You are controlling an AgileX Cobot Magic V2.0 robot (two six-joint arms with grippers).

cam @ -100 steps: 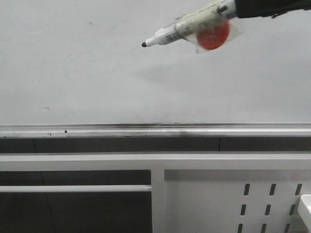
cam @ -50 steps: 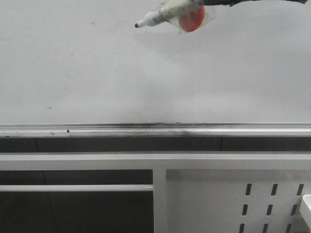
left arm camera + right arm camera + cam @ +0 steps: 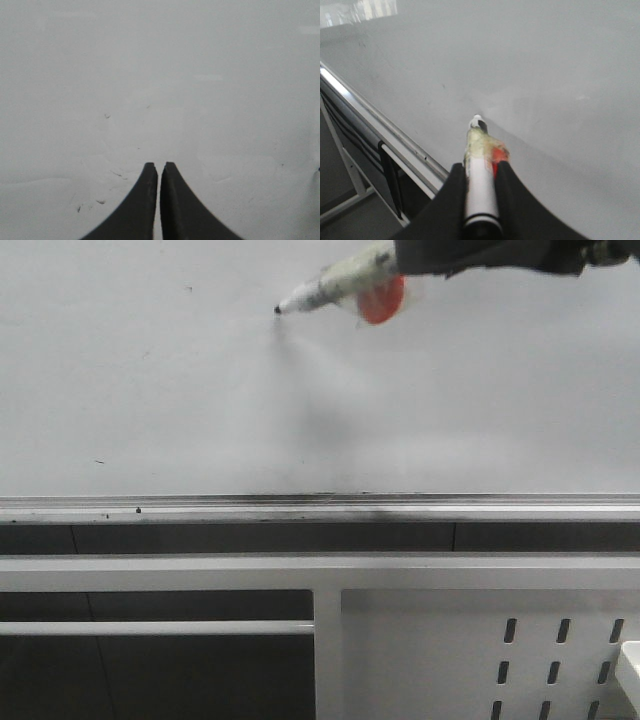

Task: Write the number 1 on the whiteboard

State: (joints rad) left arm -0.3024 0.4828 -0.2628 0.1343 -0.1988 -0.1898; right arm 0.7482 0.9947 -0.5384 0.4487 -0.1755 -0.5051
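The whiteboard (image 3: 150, 390) fills the upper part of the front view, with its smudged silver tray rail (image 3: 200, 508) along the lower edge. No marker stroke of the number 1 shows on it. My right gripper (image 3: 405, 255) comes in from the top right and is shut on a white marker pen (image 3: 335, 285) with a red ball (image 3: 380, 302) taped to it. The pen's dark tip (image 3: 278, 310) meets its own shadow at the board. The right wrist view shows the gripper (image 3: 480, 167), pen (image 3: 476, 145) and whiteboard (image 3: 545, 75). My left gripper (image 3: 160, 166) is shut and empty over a white surface.
Below the rail are white frame bars (image 3: 160, 572) and a white perforated metal panel (image 3: 550, 650) at the lower right. A small white object (image 3: 630, 665) pokes in at the right edge. Faint smudges mark the board (image 3: 190, 288).
The right gripper with the pen rose and shifted left, then dropped slightly. The tip's shadow has closed up to the tip.
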